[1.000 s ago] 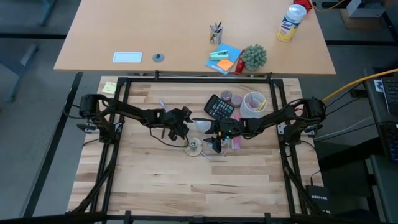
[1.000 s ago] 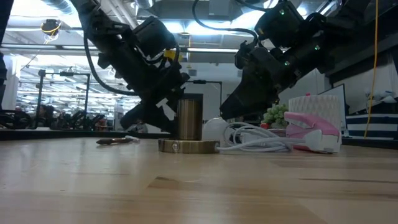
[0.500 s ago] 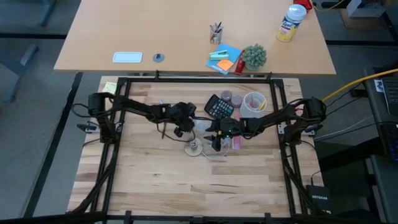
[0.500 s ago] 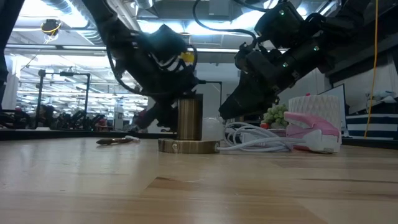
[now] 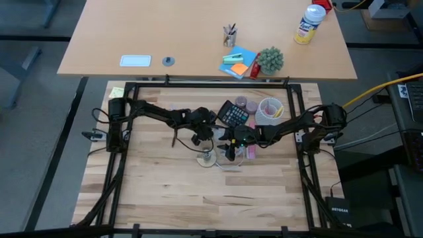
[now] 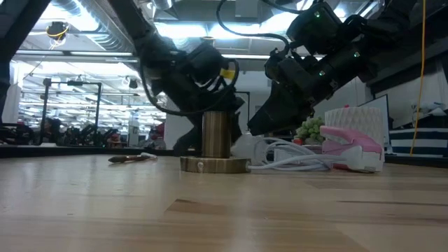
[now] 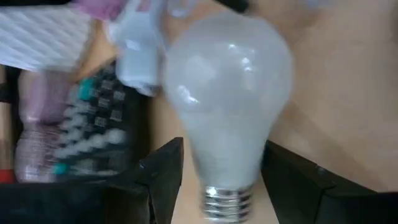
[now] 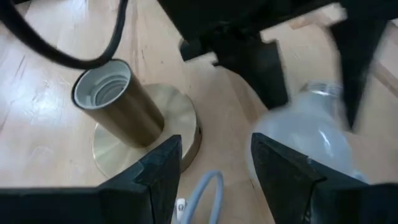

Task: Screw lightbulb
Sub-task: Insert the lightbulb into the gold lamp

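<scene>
The lightbulb [image 7: 230, 93] lies on its side on the wooden table, frosted white, with its silvery screw base [image 7: 227, 202] pointing toward my left wrist. My left gripper [image 7: 221, 180] is open and slants down. One finger stands on each side of the bulb's neck, as the right wrist view also shows around the lightbulb [image 8: 311, 137]. A brass lamp socket [image 8: 115, 99] stands upright on its round base [image 5: 206, 158], just on the near side of the bulb. My right gripper [image 8: 214, 168] hangs open above the table, beside the socket and the bulb, with nothing between its fingers. My left gripper's fingers [image 7: 165, 177] flank the lightbulb's neck just above the screw base, coming slanting down from the table's left. Whether they touch the bulb I cannot tell. The bulb rests on the table.
A calculator [image 5: 232, 114] and a white woven pen holder sit behind the bulb. A looped white cord [image 6: 287, 162] and a pink-and-white object [image 6: 350, 147] lie on the socket's right. A small dark item [image 6: 129, 159] lies on its left. The near half of the table is bare wood.
My left gripper has travelled toward the table's right edge and a little down, up to the lightbulb, and its fingers now stand on either side of the bulb's neck. The gap between its fingers looks unchanged. The bulb and socket have stayed where they were.
</scene>
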